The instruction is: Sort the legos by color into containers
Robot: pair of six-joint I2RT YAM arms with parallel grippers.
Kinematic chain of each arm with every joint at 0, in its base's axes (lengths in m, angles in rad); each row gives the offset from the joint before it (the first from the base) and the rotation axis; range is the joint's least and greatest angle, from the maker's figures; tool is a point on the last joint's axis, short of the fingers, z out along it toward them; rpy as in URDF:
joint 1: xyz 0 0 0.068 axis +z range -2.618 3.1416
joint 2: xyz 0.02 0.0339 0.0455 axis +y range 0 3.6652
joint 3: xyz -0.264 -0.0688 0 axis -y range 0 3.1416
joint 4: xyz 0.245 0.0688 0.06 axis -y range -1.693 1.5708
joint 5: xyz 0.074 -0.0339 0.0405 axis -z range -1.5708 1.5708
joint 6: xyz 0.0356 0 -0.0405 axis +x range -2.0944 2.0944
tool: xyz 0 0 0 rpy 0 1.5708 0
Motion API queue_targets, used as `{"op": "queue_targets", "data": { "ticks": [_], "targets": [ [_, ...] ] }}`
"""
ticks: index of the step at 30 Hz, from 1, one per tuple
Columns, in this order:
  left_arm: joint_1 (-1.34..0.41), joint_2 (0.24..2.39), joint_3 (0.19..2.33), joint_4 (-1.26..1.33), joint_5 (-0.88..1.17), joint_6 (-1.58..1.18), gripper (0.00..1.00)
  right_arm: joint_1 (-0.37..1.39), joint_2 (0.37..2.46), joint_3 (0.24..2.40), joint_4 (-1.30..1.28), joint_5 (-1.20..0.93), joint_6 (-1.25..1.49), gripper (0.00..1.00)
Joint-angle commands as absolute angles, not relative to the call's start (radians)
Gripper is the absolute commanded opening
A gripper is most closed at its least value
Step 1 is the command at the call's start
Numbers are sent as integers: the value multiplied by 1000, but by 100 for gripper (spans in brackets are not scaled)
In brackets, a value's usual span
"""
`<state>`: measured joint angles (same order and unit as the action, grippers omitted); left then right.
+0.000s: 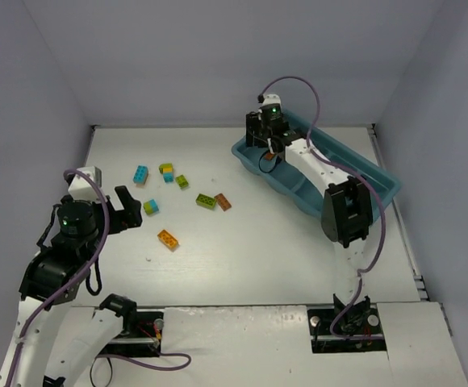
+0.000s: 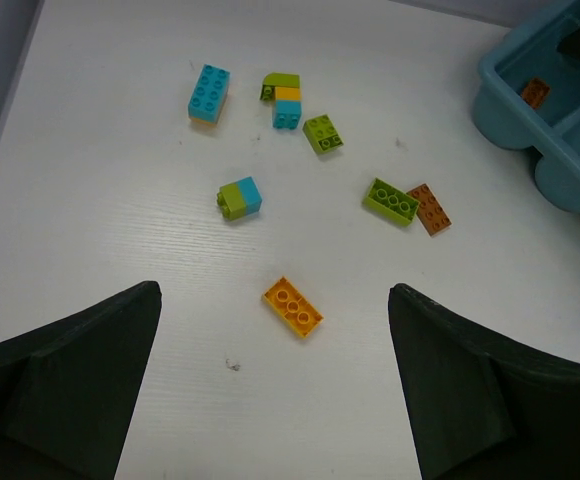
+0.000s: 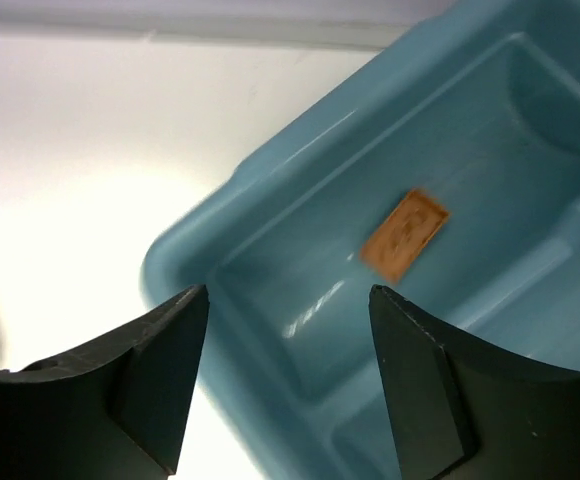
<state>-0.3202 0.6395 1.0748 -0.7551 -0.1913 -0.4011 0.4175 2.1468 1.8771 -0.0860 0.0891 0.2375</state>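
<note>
Lying in the teal tray (image 3: 300, 160), end compartment, one flat brown-orange brick (image 3: 403, 235).

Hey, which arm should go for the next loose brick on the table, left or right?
Probably right. The left hand is open beside the loose bricks, with the yellow-orange brick straight ahead of it. The right hand is open over the tray, above a brown brick lying inside.
</note>
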Motion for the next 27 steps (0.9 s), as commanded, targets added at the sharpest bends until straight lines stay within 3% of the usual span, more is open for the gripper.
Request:
{"op": "queue_targets", "data": {
  "ticks": [1, 6, 11, 14, 27],
  "targets": [
    [-316, 664, 1098, -715, -184, -391, 89, 504, 1932, 1774, -31, -44, 66, 61],
    [-316, 676, 1101, -715, -186, -370, 89, 617, 1818, 1557, -31, -84, 8, 63],
    [-316, 684, 1100, -710, -181, -367, 89, 658, 1786, 1376, -31, -89, 29, 74],
    [-316, 695, 1106, -707, -178, -367, 89, 690, 1804, 1321, -22, -97, 34, 75],
    [-314, 692, 1111, -730, -172, -365, 89, 744, 2046, 1377, 49, -91, 35, 70]
  ]
}}
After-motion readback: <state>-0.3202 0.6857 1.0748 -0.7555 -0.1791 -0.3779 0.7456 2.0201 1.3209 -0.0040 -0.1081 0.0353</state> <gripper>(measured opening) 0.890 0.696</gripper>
